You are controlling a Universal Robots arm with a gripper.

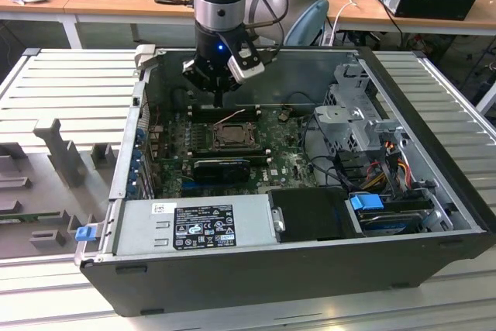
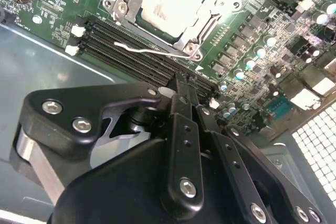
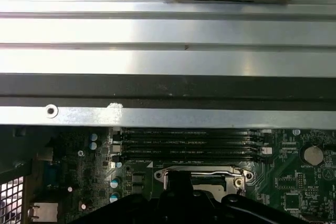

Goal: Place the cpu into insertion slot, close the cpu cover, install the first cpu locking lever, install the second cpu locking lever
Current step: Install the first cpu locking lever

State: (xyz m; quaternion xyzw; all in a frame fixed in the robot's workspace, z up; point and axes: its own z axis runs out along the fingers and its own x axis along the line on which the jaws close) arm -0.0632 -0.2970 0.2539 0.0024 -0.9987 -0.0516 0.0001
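Your gripper (image 2: 181, 85) is hovering closed and empty beside the covered cpu (image 2: 168, 3), suggesting lever work is underway.

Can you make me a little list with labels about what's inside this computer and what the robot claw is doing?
place: open computer case on a ribbed metal table
cpu: silver square sitting in the insertion slot
cpu cover: metal frame lying down around the chip
thin wire lever: lies along the socket's edge, beside the memory slots
gripper: fingers together, holding nothing, hovering over the memory slots
green board: motherboard under everything
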